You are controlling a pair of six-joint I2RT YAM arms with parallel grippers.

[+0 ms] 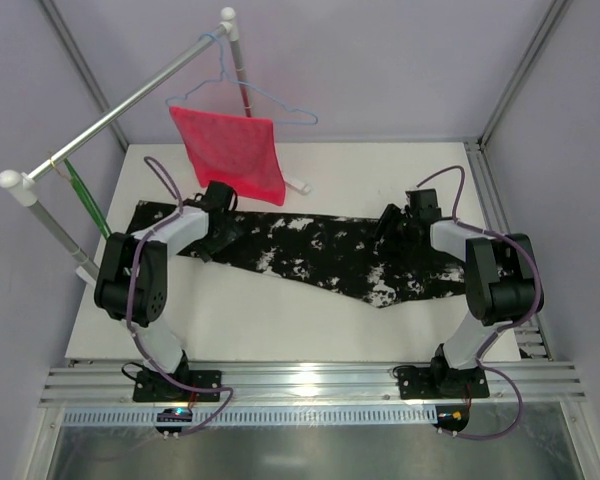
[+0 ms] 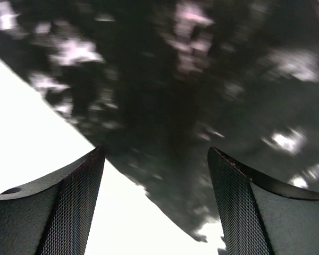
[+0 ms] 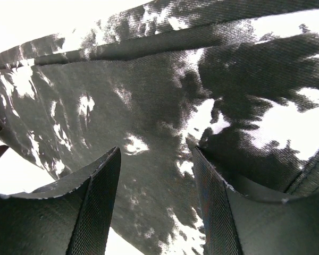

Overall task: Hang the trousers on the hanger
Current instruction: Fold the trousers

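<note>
The trousers, black with white splotches, lie flat across the white table from left to right. My left gripper is open low over their left end; in the left wrist view its jaws straddle the trousers' edge beside bare table. My right gripper is open low over their right part; in the right wrist view the jaws stand apart over the fabric. The green hanger hangs from the rail at the far left.
A red mesh cloth hangs on a pale blue wire hanger from the rail's far end. White posts hold the rail at the back and at the left. Cage walls close in both sides.
</note>
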